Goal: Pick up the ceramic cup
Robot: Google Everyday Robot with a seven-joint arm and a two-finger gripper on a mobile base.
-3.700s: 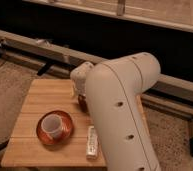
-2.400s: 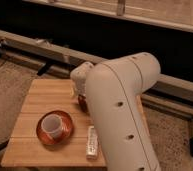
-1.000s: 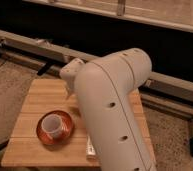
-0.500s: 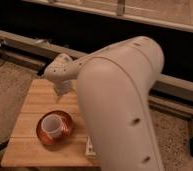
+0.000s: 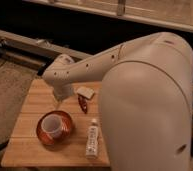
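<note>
Jaws hang just over the ceramic cup (image 5: 52,126) sitting in the copper dish (image 5: 43,139)

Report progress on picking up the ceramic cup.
Done: the tool hangs over the wooden table, just behind the ceramic cup. In hand: the approach; no contact shows. Left: the grasp and lift; the cup sits inside the copper dish.

The bulky white rounded plastic arm (image 5: 145,100) looms on the right and stretches leftward, tapering to a wrist, below which the claw (image 5: 58,101) hangs pointing down.
</note>
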